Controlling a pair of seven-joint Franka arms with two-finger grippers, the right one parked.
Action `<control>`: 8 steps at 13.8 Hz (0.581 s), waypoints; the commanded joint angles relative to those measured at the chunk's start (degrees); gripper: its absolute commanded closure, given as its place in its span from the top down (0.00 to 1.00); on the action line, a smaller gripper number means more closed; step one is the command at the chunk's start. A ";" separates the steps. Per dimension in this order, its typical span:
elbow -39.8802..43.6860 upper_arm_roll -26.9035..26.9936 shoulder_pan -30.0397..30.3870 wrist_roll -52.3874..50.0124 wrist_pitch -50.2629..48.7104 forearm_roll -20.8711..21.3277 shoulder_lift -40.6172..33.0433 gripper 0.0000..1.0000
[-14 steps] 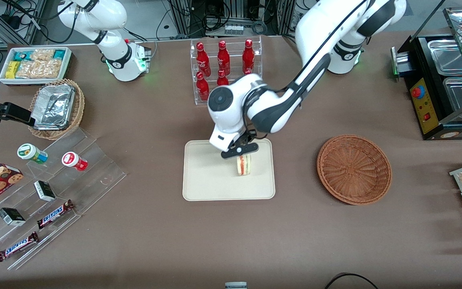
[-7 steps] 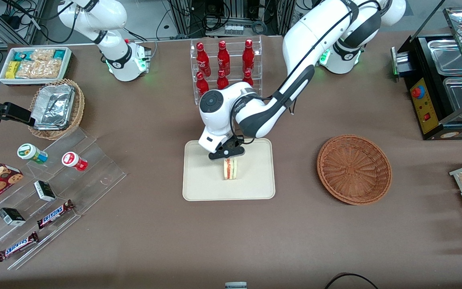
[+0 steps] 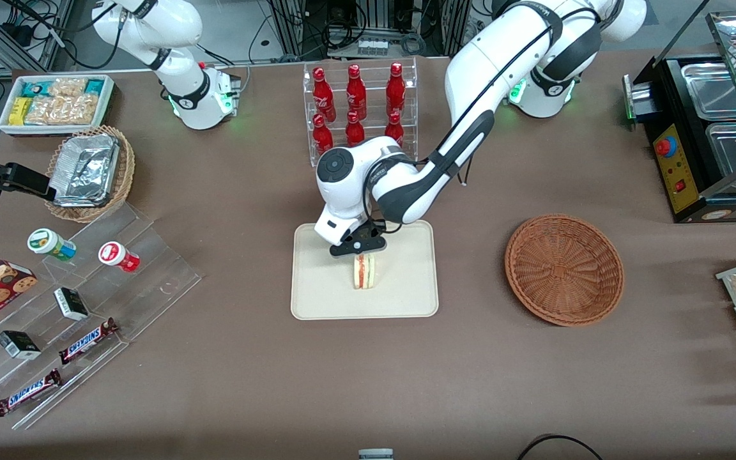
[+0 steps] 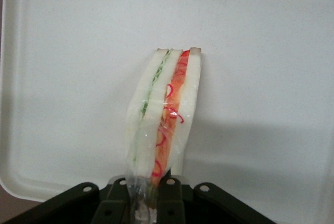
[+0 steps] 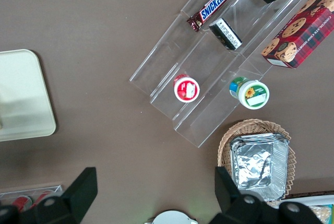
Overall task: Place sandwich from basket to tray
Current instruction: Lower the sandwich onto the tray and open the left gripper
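Sandwich [image 3: 365, 273] shifted toward tray [image 3: 317, 300] centre, claw [image 3: 360, 253] gripping it; bottle rack [image 3: 358, 108] near.

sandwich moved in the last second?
Yes. Shut in the gripper, the sandwich shifted over the tray toward the parked arm's end, away from the basket, and now sits near the tray's middle.

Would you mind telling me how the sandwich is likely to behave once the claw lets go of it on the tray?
The sandwich stands on its narrow edge on the tray, so it may well tip flat. The claw is shut on its clear wrap, which looks slippery. Its soft white bread probably dents easily and weighs little.
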 commanded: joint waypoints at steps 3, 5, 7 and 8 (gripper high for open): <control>3.09 0.80 -0.67 -0.87 -1.46 0.99 -0.51 0.99; 1.95 0.80 -0.23 -2.01 -4.96 0.29 -4.72 0.99; 1.51 0.80 1.69 -4.90 -10.05 -3.20 -9.29 0.99; 1.16 0.80 2.57 -4.83 -12.34 -4.62 -11.83 0.99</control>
